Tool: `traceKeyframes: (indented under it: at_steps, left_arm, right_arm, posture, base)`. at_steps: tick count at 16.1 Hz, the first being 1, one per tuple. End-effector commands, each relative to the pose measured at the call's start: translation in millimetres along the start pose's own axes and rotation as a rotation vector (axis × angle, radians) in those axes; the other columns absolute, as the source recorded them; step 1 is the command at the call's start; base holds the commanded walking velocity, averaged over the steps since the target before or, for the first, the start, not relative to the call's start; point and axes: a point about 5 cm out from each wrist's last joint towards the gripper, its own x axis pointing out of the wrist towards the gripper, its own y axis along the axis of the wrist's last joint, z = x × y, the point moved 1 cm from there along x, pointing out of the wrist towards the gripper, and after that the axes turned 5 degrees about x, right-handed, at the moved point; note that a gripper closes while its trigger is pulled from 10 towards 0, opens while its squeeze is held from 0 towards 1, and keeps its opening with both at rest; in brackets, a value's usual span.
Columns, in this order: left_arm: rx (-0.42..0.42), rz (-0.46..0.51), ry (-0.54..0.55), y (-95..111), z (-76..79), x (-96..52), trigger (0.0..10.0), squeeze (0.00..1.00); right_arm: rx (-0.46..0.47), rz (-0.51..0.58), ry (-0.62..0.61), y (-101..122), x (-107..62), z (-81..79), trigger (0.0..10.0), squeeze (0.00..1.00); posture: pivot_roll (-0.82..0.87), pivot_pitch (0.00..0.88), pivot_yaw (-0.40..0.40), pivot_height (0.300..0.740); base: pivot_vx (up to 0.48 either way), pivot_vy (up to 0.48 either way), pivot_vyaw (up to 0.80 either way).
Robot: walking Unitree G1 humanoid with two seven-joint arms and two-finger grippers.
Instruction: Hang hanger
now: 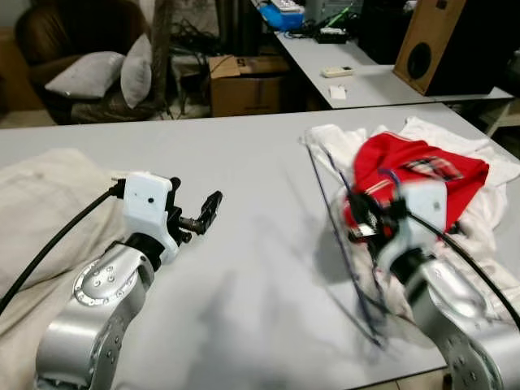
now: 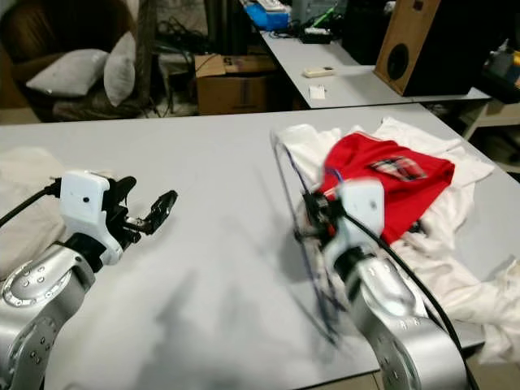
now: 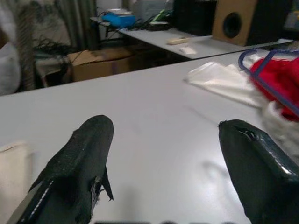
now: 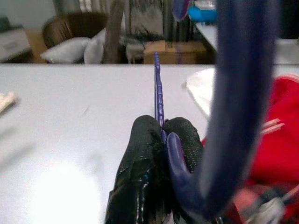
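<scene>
Right gripper (image 4: 161,135) clamped tight on thin blue wire hanger (image 2: 294,211), pads pinched on the wire w/ the thick curved hook part looming close to the wrist cam. Hanger tilted up off grey table (image 1: 244,162), standing roughly on edge betw. the bare mid-table and the clothes heap; lower corner near table's front edge, blurred, so can't tell if touching or clear. Red garment (image 1: 414,175) lying on white laundry (image 2: 455,236) just beside and behind the hanger; can't tell whether any cloth is threaded on the wire — looks bare. Left gripper (image 1: 199,215) hovering over table well apart from hanger, fingers (image 3: 84,163) spread wide, nothing betw. them, pointing toward the heap. Cream cloth (image 1: 36,211) folded at table's left end, under left arm. Beyond table: cardboard box (image 1: 244,85), second desk w/ speaker (image 1: 443,41), sofa w/ cushions (image 1: 89,73). Progress, as judged: grasp done, lift seemingly under way, early-to-mid stage. Left to do: carry hanger off table, find a rail or hook (none seen in these views), set hook over it, release. Likely needs turning or walking first. Risk: thin wire slipping or swivelling in the pinch, snagging laundry on way out.
</scene>
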Motion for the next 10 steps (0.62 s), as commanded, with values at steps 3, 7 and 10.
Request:
traceKeyframes:
  at_steps: [3, 7, 10]
  left_arm:
    - [0.022, 0.012, 0.008, 6, -3.9, 4.5, 10.0, 0.00]
    - [0.051, 0.024, 0.016, 12, -4.9, 2.6, 10.0, 0.00]
    - [0.056, 0.032, 0.028, 16, -10.0, 3.0, 10.0, 0.00]
  right_arm:
    - [-0.009, 0.049, 0.025, 9, 6.0, -4.9, 10.0, 0.00]
    - [-0.014, 0.060, 0.058, 5, 5.9, -9.1, 10.0, 0.00]
    - [0.003, 0.094, 0.075, 13, 12.8, -16.0, 10.0, 0.00]
  posture:
    - [0.07, 0.023, -0.012, 0.740]
    - [0.09, 0.008, -0.015, 0.740]
    - [0.08, 0.029, -0.018, 0.740]
  base:
    - [0.000, 0.371, 0.00]
    - [0.000, 0.368, 0.00]
    - [0.000, 0.364, 0.00]
